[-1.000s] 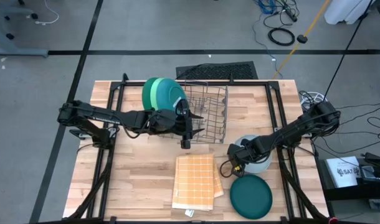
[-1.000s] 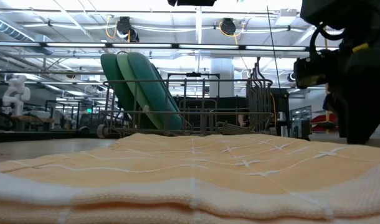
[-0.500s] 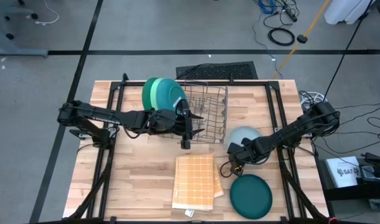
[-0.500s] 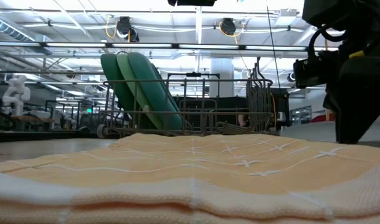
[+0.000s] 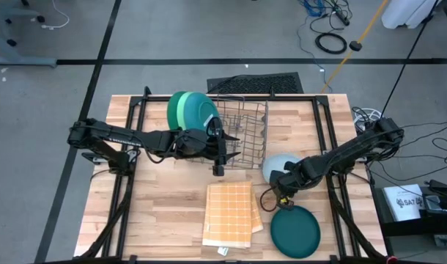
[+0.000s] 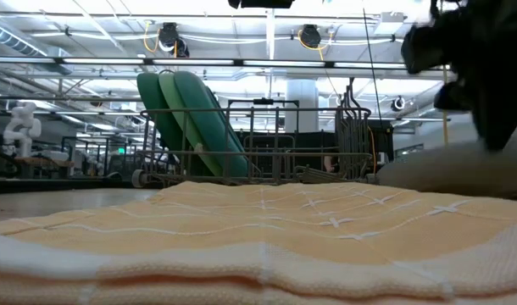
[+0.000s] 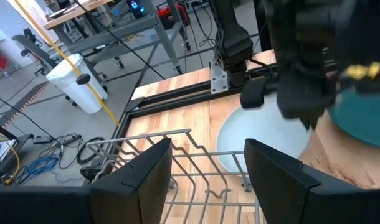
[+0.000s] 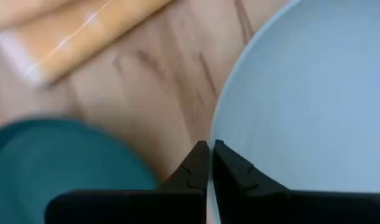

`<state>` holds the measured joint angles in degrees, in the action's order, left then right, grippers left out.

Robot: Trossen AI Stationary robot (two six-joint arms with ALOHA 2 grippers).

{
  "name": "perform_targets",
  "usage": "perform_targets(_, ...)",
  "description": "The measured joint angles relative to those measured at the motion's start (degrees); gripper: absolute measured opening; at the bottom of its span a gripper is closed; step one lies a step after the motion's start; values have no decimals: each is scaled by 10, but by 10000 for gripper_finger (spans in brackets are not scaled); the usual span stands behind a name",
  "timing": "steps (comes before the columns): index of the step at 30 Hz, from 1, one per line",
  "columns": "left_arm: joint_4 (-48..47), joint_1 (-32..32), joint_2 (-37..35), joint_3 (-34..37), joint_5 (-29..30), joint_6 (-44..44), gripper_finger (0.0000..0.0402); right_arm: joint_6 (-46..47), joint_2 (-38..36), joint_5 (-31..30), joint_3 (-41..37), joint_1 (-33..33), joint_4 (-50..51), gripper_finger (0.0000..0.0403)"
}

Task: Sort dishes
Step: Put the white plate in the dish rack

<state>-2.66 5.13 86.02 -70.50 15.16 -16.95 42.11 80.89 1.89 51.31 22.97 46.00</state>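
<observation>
Pale plate (image 5: 277,164) tilted, gripped at its rim by right gripper (image 5: 285,183).
Three green plates (image 5: 191,111) stood on edge in rack (image 5: 242,136); left gripper (image 5: 218,145) held open.

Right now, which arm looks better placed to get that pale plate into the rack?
The right arm. Its tool is already shut on the rim of the pale blue-grey plate, just beside the wire rack. The left tool waits open at the rack's front, holding nothing.

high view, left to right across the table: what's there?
Left gripper's arm → green plates standing in the rack → wire rack → pale blue-grey plate → right arm. The checked cloth and the dark teal plate overlap these in order, so they are left out.
</observation>
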Motion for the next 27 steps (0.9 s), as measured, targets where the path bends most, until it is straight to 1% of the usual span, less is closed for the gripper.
perform_targets(3,-1,0,0,0,0,0,212,-32,-33,17,50,3,71,1)
perform_targets(7,-11,0,0,0,0,1,212,-75,-73,17,124,4,141,1)
perform_targets(12,-26,0,0,0,-4,1,212,-143,-112,33,210,4,180,1)
perform_targets(15,-26,0,0,0,-7,1,212,-186,-133,41,246,4,181,0)
perform_targets(20,-24,0,0,0,-56,6,212,-248,-158,46,277,4,180,0)
perform_targets(24,-24,0,0,0,-105,5,212,-286,-173,58,279,4,164,0)
perform_targets(27,-18,0,0,0,-151,-12,212,-299,-172,58,279,4,157,0)
